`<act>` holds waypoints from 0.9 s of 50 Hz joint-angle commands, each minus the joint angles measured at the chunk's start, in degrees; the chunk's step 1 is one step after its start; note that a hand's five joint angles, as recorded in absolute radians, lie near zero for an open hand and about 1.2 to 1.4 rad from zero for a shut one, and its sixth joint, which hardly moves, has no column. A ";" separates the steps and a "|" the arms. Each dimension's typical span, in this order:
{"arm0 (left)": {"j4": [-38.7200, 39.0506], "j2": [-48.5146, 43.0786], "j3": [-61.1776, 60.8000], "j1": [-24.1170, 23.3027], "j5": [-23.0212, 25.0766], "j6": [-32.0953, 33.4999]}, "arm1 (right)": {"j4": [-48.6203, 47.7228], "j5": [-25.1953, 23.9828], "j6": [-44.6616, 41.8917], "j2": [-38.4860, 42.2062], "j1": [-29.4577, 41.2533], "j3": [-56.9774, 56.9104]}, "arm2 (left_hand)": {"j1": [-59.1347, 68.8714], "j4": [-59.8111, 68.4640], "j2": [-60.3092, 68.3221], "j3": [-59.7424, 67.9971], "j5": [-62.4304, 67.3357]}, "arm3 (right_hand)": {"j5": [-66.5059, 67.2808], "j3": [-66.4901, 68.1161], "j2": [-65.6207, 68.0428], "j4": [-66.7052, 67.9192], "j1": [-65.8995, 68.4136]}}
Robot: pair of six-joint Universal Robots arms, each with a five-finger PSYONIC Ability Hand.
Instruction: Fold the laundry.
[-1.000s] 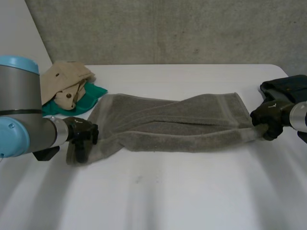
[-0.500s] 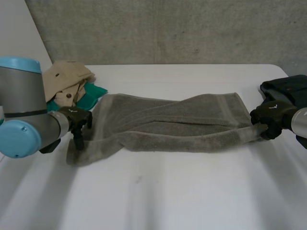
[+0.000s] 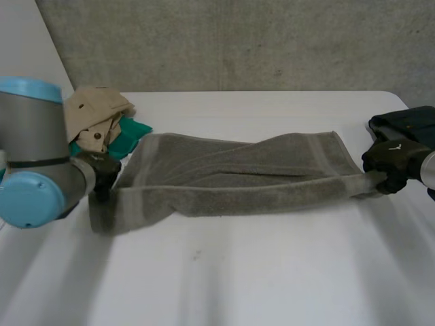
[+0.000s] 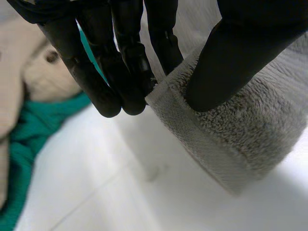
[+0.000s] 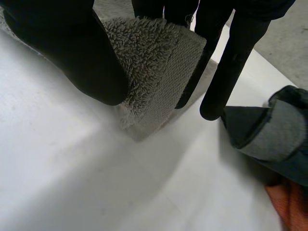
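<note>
Grey towel lies stretched on white table between both hands, loosely twisted mid-length. Left hand pinches one end corner, thumb on top, fingers at the hem edge. Right hand grips the opposite end corner between thumb and fingers. Towel is looped terry with a flat woven band near the hem. Crumpled beige garment with buttons and green cloth just past the left fingers. Dark folded garment beside the right fingers, touching orange cloth.

A grey towel, beige garment, green cloth and dark garment lie on the white table.
</note>
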 commanded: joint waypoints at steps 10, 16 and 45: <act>-12.74 21.61 -24.14 6.13 10.98 29.50 | 36.98 -0.50 -39.67 -6.18 -8.25 4.65 | 13.65 11.64 11.69 12.24 13.45 | 12.97 12.31 12.95 12.10 15.28; -8.01 17.75 -22.68 6.40 10.20 33.06 | 33.95 0.29 -38.85 -2.49 -7.37 4.75 | 13.65 11.64 11.69 12.24 13.45 | 12.97 12.31 12.95 12.10 15.28; 37.18 -0.01 39.75 -2.12 -2.03 -8.70 | -41.40 15.69 27.16 -3.63 1.94 -22.33 | 13.65 11.64 11.69 12.24 13.45 | 12.97 12.31 12.95 12.10 15.28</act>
